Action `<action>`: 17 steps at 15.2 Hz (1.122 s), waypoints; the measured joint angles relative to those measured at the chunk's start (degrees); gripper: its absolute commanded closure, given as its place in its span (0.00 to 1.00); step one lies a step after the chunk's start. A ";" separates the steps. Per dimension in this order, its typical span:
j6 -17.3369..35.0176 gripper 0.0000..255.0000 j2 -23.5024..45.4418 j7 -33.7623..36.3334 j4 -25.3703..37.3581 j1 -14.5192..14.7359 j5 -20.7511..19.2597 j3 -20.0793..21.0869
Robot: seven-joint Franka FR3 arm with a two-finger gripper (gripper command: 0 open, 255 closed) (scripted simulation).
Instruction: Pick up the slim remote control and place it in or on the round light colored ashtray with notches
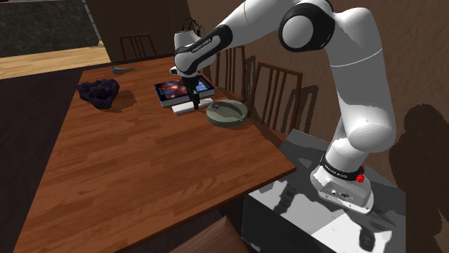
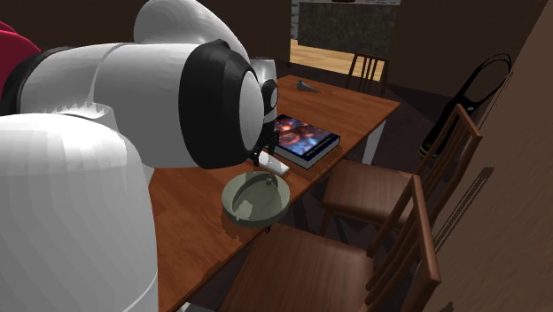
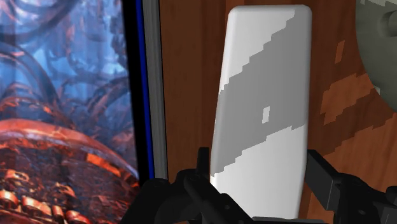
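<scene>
On the wooden table (image 1: 144, 165), a dark lump (image 1: 99, 92) lies toward the shoulder view's 10 o'clock corner. A small grey thing (image 1: 122, 70) lies at the lump's 1 o'clock. At the lump's 3 o'clock lies a book (image 1: 180, 89) with a blue and orange cover. The remote (image 1: 181, 108), plain white and slim, lies flat on the table just beside the book, at its 6 o'clock edge. The gripper (image 1: 194, 100) points down onto the middle of the remote. The ashtray is round, grey-green and notched, and sits near the remote at its 3 o'clock, apart from it. Two chairs (image 1: 277, 90) stand at the ashtray's 12 to 2 o'clock. The stand (image 1: 324, 223) sits at its 5 o'clock.

In the second exterior view the white arm (image 2: 80, 177) fills the 9 o'clock side. The remote (image 2: 271, 163) lies on the table (image 2: 190, 217), with the book (image 2: 306, 140) at its 1 o'clock and the ashtray (image 2: 232, 199) at its 7 o'clock. A chair (image 2: 363, 191) stands at the ashtray's 3 o'clock.

In the wrist view the remote (image 3: 264, 108) lies lengthwise between the book (image 3: 63, 108) and the ashtray (image 3: 382, 57). The jaws of the gripper (image 3: 257, 170) are closed on it, and the black fingers (image 3: 202, 170) press against its two long edges at the middle.
</scene>
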 measured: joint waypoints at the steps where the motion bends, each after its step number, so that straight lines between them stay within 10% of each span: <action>1: 0.01 1.00 0.00 0.00 -0.01 0.00 0.00 0.00; 17: -7.50 1.00 -3.39 0.31 4.01 0.07 -0.43 -0.21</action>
